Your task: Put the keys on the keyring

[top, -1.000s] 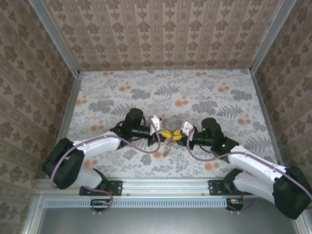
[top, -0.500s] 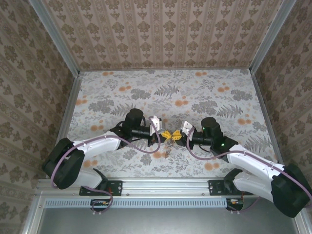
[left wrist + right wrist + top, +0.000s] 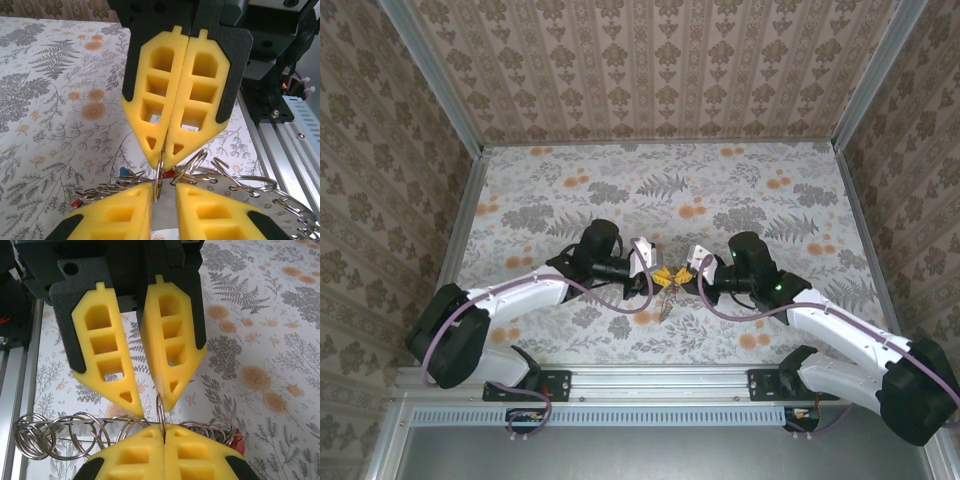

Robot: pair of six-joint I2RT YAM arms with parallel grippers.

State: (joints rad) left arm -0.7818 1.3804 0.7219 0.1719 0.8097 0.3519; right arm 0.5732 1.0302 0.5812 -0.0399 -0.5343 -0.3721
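The keyring [image 3: 260, 200] is held up between the two grippers. Its grey stamped band is fringed with wire split rings [image 3: 50, 440]. Of the keys [image 3: 126, 172] I can make out only a blue head and a speck of red tucked under the bunch. One thin wire loop [image 3: 161, 412] stands on edge right where the fingertips meet.

A second ago the left gripper [image 3: 163, 189] was clamped tight. Now its pads stand slightly apart, with the loop loose in the gap. Meanwhile the right gripper [image 3: 165, 432] has pinched fully together on that same loop.

I read this as a handover. The right side now carries the bunch above the table [image 3: 720, 180], which frees my left to regrip or fetch a key.
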